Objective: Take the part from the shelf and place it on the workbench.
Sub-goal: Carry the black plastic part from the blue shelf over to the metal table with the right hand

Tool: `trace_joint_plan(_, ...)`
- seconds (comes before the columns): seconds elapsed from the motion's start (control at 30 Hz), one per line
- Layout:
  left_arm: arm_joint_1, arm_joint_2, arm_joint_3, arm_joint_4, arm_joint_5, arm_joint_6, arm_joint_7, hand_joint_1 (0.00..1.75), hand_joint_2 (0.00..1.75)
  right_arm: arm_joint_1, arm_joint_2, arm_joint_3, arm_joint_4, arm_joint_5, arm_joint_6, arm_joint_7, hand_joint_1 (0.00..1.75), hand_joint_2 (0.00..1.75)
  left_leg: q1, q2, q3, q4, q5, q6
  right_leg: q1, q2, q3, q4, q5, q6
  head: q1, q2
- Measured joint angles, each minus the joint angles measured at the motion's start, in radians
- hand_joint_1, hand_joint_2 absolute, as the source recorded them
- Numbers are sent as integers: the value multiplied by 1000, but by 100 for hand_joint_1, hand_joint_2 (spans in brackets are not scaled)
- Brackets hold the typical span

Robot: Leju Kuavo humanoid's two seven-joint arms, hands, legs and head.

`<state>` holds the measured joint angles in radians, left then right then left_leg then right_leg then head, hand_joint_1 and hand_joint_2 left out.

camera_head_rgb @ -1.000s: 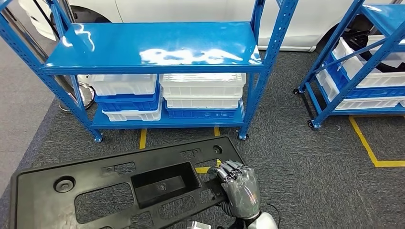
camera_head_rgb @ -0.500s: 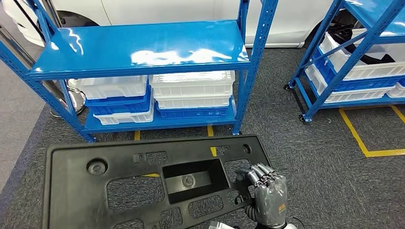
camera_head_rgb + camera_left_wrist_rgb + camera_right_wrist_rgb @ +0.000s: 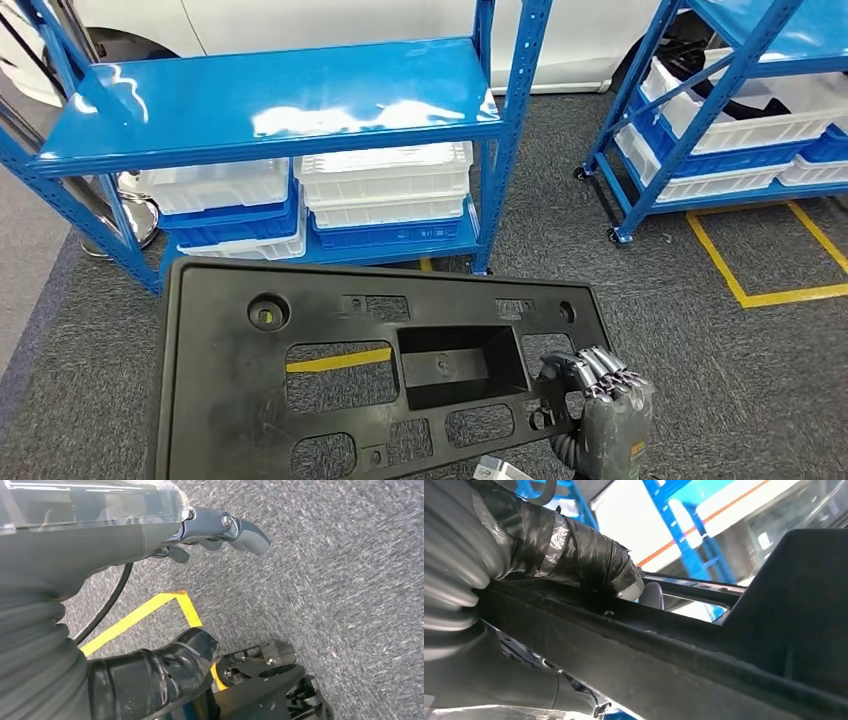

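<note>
My right hand [image 3: 610, 420] holds the part [image 3: 250, 400] by its right edge, fingers [image 3: 600, 365] curled over the rim; right wrist view shows the thumb [image 3: 589, 562] pressed on the panel. Part is a flat black panel with cutouts, off the shelf, carried tilted above the grey carpet [image 3: 700, 380]. Left hand [image 3: 220, 527] hangs over the carpet near yellow tape [image 3: 145, 612], fingers loosely bent, holding nothing I can see; can't tell how far they're curled. Beyond the part: blue rack [image 3: 270, 105], white and blue bins [image 3: 385, 190] on its lower shelf. Second rack [image 3: 740, 70] far right, bins too.
</note>
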<state>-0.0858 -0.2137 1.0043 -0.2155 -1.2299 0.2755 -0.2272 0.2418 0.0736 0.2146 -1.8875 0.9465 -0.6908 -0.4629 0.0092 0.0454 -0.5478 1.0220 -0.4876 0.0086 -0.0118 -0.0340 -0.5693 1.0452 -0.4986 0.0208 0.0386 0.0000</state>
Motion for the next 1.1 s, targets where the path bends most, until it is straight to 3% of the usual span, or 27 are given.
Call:
trace_joint_plan(0.07,-1,0,2,0,0,0,0,0,175,13,11,-20,-12,-12,0,-10,173,175,0,10,0,-1,0,-12,2,12,-4,-3,4,-12,-1,0)
trace_joint_plan(0.13,-1,-1,3,0,1,0,0,0,175,22,22,-37,-23,-27,-1,-18,173,175,3,1,-10,24,-24,-22,1,24,-6,-9,10,-27,-1,0)
trace_joint_plan(0.23,1,-1,7,0,2,0,0,0,175,29,34,-53,-33,-56,-1,-30,173,175,5,-29,-79,185,-118,-28,2,42,-10,-11,16,-39,-1,0)
trace_joint_plan(0.3,1,-1,11,0,2,0,0,0,175,37,40,-65,-36,-76,-1,-38,173,175,5,-35,-116,273,-143,-26,6,58,-11,-10,17,-42,-1,0)
trace_joint_plan(0.33,1,-1,13,0,3,1,0,0,175,40,42,-71,-38,-84,-1,-42,173,175,4,-36,-111,267,-127,-23,8,69,-11,-9,17,-42,-1,0)
trace_joint_plan(0.37,1,-1,15,0,3,1,0,0,175,42,45,-77,-41,-89,-1,-46,173,175,3,-42,-88,222,-94,-18,10,80,-10,-8,17,-42,-1,0)
trace_joint_plan(0.43,2,-1,18,0,3,2,1,0,175,45,50,-85,-47,-98,-1,-52,173,175,1,-81,-25,88,-30,-3,12,103,-10,-6,18,-40,0,0)
trace_joint_plan(0.5,2,0,21,0,3,2,0,0,175,48,55,-91,-54,-109,-1,-57,173,175,-1,-118,10,9,-13,7,8,124,-19,-3,22,-33,-1,0)
trace_joint_plan(0.53,2,0,21,0,3,2,0,0,175,50,58,-94,-56,-115,-1,-59,173,175,-2,-123,13,1,-15,8,5,134,-24,-3,25,-27,-2,0)
trace_joint_plan(0.57,1,-1,21,0,3,2,-1,0,175,53,60,-97,-59,-120,-1,-61,173,175,-3,-113,17,-7,-14,8,2,145,-28,-5,29,-21,-3,0)
trace_joint_plan(0.63,1,-2,21,0,3,2,-3,0,175,58,61,-105,-64,-128,-2,-66,173,175,2,-89,23,-23,-5,14,5,126,-35,9,20,-10,-1,0)
trace_joint_plan(0.7,2,-3,21,0,3,3,-4,0,175,59,62,-110,-68,-134,-2,-70,173,175,5,-60,29,-35,1,21,6,75,-74,90,-30,-1,1,0)
trace_joint_plan(0.77,2,-3,22,0,3,3,-5,0,175,59,62,-113,-69,-143,-2,-75,173,175,4,-33,29,-35,0,23,0,48,-136,216,-89,9,2,0)
trace_joint_plan(0.8,2,-3,22,0,3,3,-5,0,175,60,62,-115,-69,-147,-2,-79,173,175,4,-19,29,-35,-2,22,-4,45,-155,256,-98,13,3,0)
trace_joint_plan(0.83,2,-3,22,0,3,3,-5,0,175,61,62,-117,-69,-152,-2,-82,173,175,5,-6,30,-34,-4,20,-8,41,-156,260,-89,17,3,0)
trace_joint_plan(0.9,2,-3,22,0,3,3,-6,0,175,61,63,-120,-69,-158,-2,-88,173,175,6,17,35,-31,-11,13,-15,20,-98,157,-26,23,3,0)
trace_joint_plan(0.97,1,-3,23,0,3,3,-7,0,175,60,67,-123,-71,-162,-2,-94,173,175,3,35,39,-23,-21,0,-11,-19,-34,36,15,20,2,0)
trace_joint_plan(1.03,0,-2,23,0,3,4,-8,0,175,60,71,-127,-73,-168,-2,-101,173,175,-3,49,41,-17,-27,-11,-4,-30,-21,1,16,6,1,0)
trace_joint_plan(1.1,-3,-2,23,0,3,4,-9,0,175,63,76,-132,-77,-177,-2,-105,173,175,0,58,43,-16,-33,-19,-3,-9,-25,0,19,-9,0,0)
